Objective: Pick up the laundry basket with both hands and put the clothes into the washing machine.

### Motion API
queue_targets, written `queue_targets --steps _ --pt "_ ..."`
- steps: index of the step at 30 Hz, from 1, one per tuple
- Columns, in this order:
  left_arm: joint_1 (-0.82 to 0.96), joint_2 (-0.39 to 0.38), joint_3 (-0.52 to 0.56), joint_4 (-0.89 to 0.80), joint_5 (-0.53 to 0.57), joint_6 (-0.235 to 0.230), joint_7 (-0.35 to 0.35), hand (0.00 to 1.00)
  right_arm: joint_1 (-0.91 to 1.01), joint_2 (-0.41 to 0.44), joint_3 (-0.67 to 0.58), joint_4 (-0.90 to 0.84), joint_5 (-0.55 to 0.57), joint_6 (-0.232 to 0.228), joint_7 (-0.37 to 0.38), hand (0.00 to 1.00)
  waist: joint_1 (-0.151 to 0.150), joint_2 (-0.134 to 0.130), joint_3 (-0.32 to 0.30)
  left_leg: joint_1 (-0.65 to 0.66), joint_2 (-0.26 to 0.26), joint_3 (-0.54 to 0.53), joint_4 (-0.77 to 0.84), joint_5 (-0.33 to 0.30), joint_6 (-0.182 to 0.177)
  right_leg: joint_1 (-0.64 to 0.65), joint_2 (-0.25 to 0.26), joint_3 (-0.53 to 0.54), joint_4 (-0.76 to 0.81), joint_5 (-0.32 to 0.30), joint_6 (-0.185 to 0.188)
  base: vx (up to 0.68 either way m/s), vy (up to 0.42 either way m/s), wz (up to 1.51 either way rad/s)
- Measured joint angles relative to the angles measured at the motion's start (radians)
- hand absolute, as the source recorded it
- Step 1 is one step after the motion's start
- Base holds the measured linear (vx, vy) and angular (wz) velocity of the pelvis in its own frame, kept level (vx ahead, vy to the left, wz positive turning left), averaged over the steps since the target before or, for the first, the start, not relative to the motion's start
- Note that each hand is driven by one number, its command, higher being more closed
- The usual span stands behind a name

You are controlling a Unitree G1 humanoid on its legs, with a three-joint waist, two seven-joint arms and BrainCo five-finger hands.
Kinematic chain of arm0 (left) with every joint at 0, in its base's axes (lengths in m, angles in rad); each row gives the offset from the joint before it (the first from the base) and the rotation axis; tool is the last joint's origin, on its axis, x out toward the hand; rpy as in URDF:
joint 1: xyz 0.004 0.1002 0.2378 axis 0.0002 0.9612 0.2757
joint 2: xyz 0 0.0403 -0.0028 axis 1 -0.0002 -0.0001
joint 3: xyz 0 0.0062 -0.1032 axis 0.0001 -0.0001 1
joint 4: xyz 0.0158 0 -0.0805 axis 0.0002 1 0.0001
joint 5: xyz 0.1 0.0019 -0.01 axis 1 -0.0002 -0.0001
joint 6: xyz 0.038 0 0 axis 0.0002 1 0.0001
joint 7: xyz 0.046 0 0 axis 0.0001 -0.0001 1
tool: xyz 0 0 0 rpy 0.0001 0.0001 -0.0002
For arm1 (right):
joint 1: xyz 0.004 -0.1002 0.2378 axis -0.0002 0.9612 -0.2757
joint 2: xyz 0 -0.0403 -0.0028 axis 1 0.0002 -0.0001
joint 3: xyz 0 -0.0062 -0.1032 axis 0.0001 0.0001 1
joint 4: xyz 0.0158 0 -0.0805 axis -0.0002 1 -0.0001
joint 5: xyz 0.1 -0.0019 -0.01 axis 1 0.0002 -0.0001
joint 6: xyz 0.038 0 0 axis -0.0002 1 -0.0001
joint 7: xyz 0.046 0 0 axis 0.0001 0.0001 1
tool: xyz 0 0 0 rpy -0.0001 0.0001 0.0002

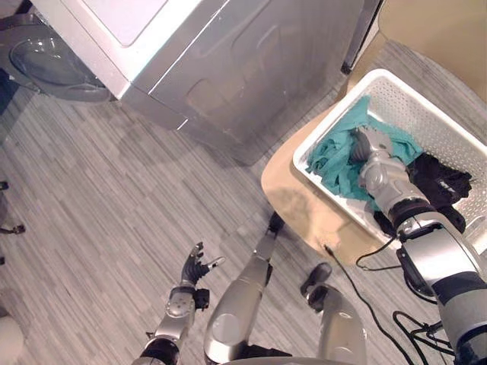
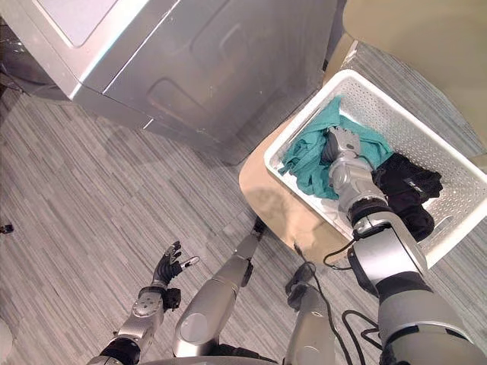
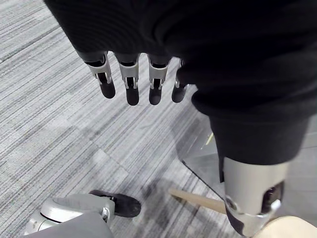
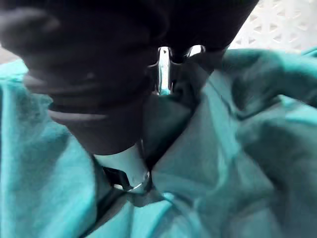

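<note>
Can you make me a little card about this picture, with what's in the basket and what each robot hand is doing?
Basket: white plastic laundry basket with holes, on the tan chair
Inside: crumpled teal cloth and black cloth
Busy hand: right hand, down in the teal cloth
Free hand: left hand, open, holding nothing, over the grey striped floor
Washer: silver-grey washing machine, beside the chair

Open floor point(image 1: 114, 213) lies free around left hand point(image 1: 194, 270). Washing machine point(image 1: 228, 68) blocks ahead. Basket point(image 1: 426, 91) walls and clothes point(image 1: 335, 156) crowd the right, chair point(image 1: 293, 194) near the machine.
</note>
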Motion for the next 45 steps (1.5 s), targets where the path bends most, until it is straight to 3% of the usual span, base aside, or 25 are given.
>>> queue_targets --steps 2,6,10,12,15,17,20,24,27,29,32,35,36,37,38,40,42,43,45 --pt "0.0 -0.001 0.003 -0.003 0.0 0.0 0.0 0.0 0.043 0.009 -0.049 -0.076 0.039 0.002 -0.001 1.0 -0.001 -0.006 0.004 0.02 0.006 0.006 -0.003 0.0 0.0 0.016 0.007 0.017 -0.002 0.0 0.0 -0.03 -0.087 -0.13" --pt "0.005 -0.001 0.011 -0.002 0.001 0.01 0.001 0.0 0.129 0.034 -0.163 -0.301 0.11 0.002 -0.016 1.0 -0.032 -0.028 0.004 0.059 0.017 0.019 -0.014 0.0 0.0 0.054 0.017 0.024 -0.022 0.003 -0.003 -0.06 -0.059 -0.1" --pt "0.026 -0.001 0.04 0.006 0.018 0.029 0.001 0.0 0.287 0.13 -0.254 -0.549 0.191 -0.018 -0.047 1.0 -0.063 -0.097 -0.038 0.099 0.03 0.054 -0.038 -0.001 -0.001 0.089 0.029 0.05 -0.07 0.023 0.001 -0.03 -0.024 -0.23" --pt "0.044 0.003 0.042 0.011 0.041 0.039 0.0 0.0 0.412 0.198 -0.28 -0.668 0.236 -0.04 -0.046 1.0 -0.086 -0.145 -0.077 0.136 0.029 0.067 -0.05 -0.003 -0.002 0.133 0.031 0.058 -0.111 0.04 0.009 0.02 -0.017 -0.14" --pt "0.053 0.004 0.043 0.03 0.052 0.05 -0.001 0.0 0.554 0.255 -0.279 -0.81 0.274 -0.057 -0.036 1.0 -0.101 -0.18 -0.133 0.182 0.029 0.106 -0.061 -0.017 0.011 0.178 0.034 0.091 -0.159 0.065 0.021 0.0 0.019 -0.3" --pt "0.068 0.005 0.049 0.032 0.06 0.057 -0.001 0.0 0.61 0.285 -0.27 -0.874 0.298 -0.076 -0.012 1.0 -0.113 -0.186 -0.158 0.212 0.031 0.142 -0.061 -0.027 0.024 0.2 0.034 0.126 -0.183 0.089 0.027 -0.05 0.065 -0.62" --pt "0.087 0.005 0.084 0.049 0.071 0.059 0.0 0.0 0.663 0.319 -0.247 -0.979 0.331 -0.114 0.024 1.0 -0.111 -0.19 -0.188 0.25 0.059 0.25 -0.064 -0.049 0.044 0.2 0.053 0.246 -0.231 0.155 0.035 -0.1 0.076 -1.09" --pt "0.078 0.034 0.111 0.017 0.074 0.058 0.0 0.0 0.721 0.34 -0.218 -1.064 0.387 -0.161 0.061 1.0 -0.151 -0.194 -0.197 0.244 0.083 0.279 -0.057 -0.066 0.045 0.194 0.076 0.296 -0.269 0.21 0.037 -0.14 0.03 -0.45" --pt "0.082 0.048 0.143 -0.047 0.074 0.056 0.0 0.0 0.799 0.339 -0.187 -1.094 0.456 -0.173 0.089 1.0 -0.165 -0.199 -0.216 0.213 0.115 0.236 -0.017 -0.064 0.048 0.185 0.106 0.305 -0.043 0.141 0.035 -0.08 -0.084 0.54" --pt "0.089 0.052 0.15 -0.123 0.074 0.056 0.003 0.0 0.813 0.335 -0.151 -1.094 0.473 -0.181 0.115 1.0 -0.149 -0.212 -0.24 0.172 0.111 0.188 0.013 -0.064 0.047 0.214 0.132 0.366 -0.059 0.103 0.051 -0.07 -0.203 0.78" --pt "0.13 0.03 0.136 -0.26 0.074 0.048 0.018 0.0 0.801 0.334 -0.107 -1.08 0.492 -0.183 0.142 1.0 -0.102 -0.212 -0.263 0.153 0.098 0.164 -0.007 -0.007 0.012 0.251 0.134 0.369 -0.13 0.002 0.007 -0.13 -0.207 0.52" --pt "0.181 -0.008 0.1 -0.364 0.074 0.04 0.023 0.0 0.801 0.313 -0.09 -1.02 0.505 -0.194 0.158 1.0 -0.107 -0.153 -0.279 0.144 0.113 0.101 -0.034 0.012 -0.004 0.249 0.166 0.302 -0.111 -0.016 -0.011 -0.14 -0.164 0.63" --pt "0.211 -0.018 0.069 -0.419 0.074 0.039 0.023 0.0 0.802 0.294 -0.087 -0.998 0.508 -0.193 0.163 1.0 -0.106 -0.135 -0.284 0.155 0.119 0.102 -0.055 -0.02 -0.012 0.253 0.178 0.273 -0.108 -0.011 -0.021 -0.14 -0.148 0.72" --pt "0.218 -0.019 0.053 -0.445 0.074 0.038 0.023 0.0 0.802 0.284 -0.088 -0.991 0.508 -0.192 0.168 1.0 -0.108 -0.136 -0.284 0.156 0.116 0.119 -0.061 -0.079 -0.011 0.254 0.175 0.257 -0.114 0.0 -0.04 -0.15 -0.108 0.77" --pt "0.206 -0.018 0.029 -0.475 0.076 0.037 0.02 0.0 0.8 0.272 -0.097 -0.984 0.509 -0.192 0.174 1.0 -0.109 -0.155 -0.284 0.131 0.095 0.203 -0.028 -0.15 0.014 0.253 0.132 0.225 -0.146 0.021 -0.057 -0.14 -0.088 0.9" --pt "0.186 -0.016 -0.006 -0.536 0.091 0.03 0.018 0.0 0.794 0.255 -0.096 -0.978 0.522 -0.193 0.179 1.0 -0.12 -0.16 -0.288 0.096 0.065 0.283 0.116 -0.143 0.026 0.245 0.081 0.175 -0.16 0.043 -0.059 -0.12 -0.061 0.83" --pt "0.168 -0.006 -0.032 -0.627 0.122 -0.002 0.02 0.0 0.787 0.245 -0.077 -0.959 0.54 -0.192 0.192 1.0 -0.141 -0.154 -0.299 0.133 0.083 0.337 0.303 -0.185 0.048 0.247 0.05 0.132 -0.16 0.052 -0.054 -0.09 -0.043 0.6" --pt "0.148 0.0 -0.046 -0.636 0.131 -0.011 0.021 0.0 0.785 0.238 -0.07 -0.959 0.545 -0.193 0.198 1.0 -0.142 -0.151 -0.301 0.166 0.092 0.341 0.305 -0.221 0.034 0.254 0.049 0.122 -0.164 0.053 -0.051 -0.04 0.02 0.6" --pt "0.056 0.014 -0.1 -0.652 0.182 -0.038 0.024 0.0 0.752 0.234 -0.042 -0.953 0.577 -0.193 0.221 1.0 -0.144 -0.126 -0.317 0.287 0.105 0.332 0.115 -0.209 -0.007 0.283 0.062 0.08 -0.202 0.07 -0.034 -0.01 0.068 0.5"
